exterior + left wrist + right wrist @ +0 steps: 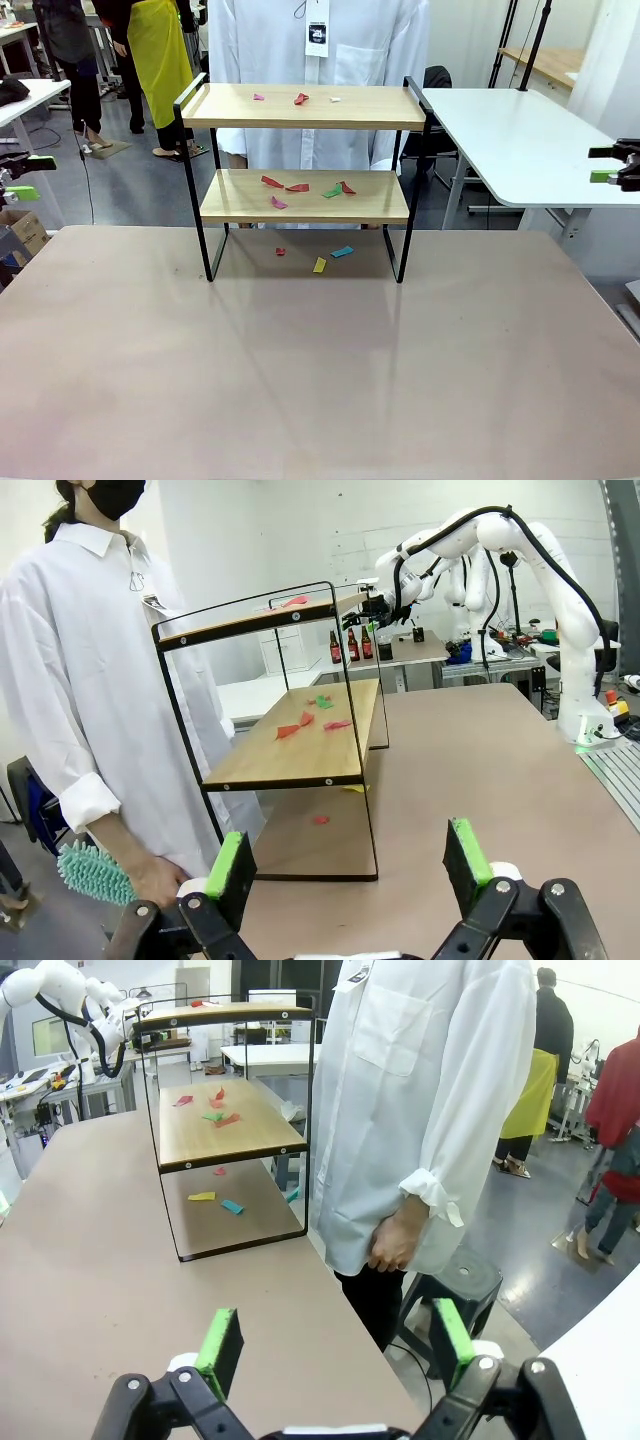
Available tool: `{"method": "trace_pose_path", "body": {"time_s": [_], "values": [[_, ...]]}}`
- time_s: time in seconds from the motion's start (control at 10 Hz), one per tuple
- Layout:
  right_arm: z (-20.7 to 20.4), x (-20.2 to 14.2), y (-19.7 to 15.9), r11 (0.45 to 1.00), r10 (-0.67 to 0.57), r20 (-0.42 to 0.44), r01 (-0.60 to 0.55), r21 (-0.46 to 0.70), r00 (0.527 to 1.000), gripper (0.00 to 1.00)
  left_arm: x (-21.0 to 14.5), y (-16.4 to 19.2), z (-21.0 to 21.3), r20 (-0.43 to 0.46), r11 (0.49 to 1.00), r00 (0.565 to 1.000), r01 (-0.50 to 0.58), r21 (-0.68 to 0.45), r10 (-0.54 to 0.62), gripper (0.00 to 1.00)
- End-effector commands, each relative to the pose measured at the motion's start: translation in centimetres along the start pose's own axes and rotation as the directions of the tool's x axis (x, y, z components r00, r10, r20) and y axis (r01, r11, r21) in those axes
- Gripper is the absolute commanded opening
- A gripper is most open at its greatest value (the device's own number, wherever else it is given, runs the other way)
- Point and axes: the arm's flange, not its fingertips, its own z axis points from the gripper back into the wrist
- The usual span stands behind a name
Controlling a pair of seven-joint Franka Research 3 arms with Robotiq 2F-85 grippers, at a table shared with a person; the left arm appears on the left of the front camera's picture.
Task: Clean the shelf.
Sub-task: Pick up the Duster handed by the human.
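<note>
The shelf [375,108] stands at the far middle of the table, two wooden boards in a black frame. Small paper scraps lie on its top board [301,98] and on its lower board [297,187], and more scraps [320,265] lie on the table under it. My left gripper [30,177] hangs open off the table's left side, empty, and looks at the shelf [290,762] end-on with open fingers [225,865]. My right gripper [606,164] is open off the right side; its wrist view has the shelf [200,1142] beyond its gripper [334,1338].
A person in a white shirt [320,60] stands just behind the shelf, holding a teal brush [95,873] low at one side; the other hand [395,1245] hangs free. The brown table [320,380] is bare in front. A white table [500,130] stands back right, a stool [455,1285] by the person.
</note>
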Motion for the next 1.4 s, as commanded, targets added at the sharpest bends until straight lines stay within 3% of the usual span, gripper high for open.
{"method": "trace_pose_path", "body": {"time_s": [0.0,1.3], "values": [[0.04,0.19,-0.12,1.0,0.004,-0.003,-0.004,-0.004,1.0,1.0,0.25,-0.05,0.0,0.001,1.0,1.0,0.003,0.001,-0.003,1.0],[0.04,0.19,-0.12,1.0,0.004,-0.003,-0.004,-0.004,1.0,1.0,0.25,-0.05,0.0,0.001,1.0,1.0,0.003,0.001,-0.003,1.0]]}}
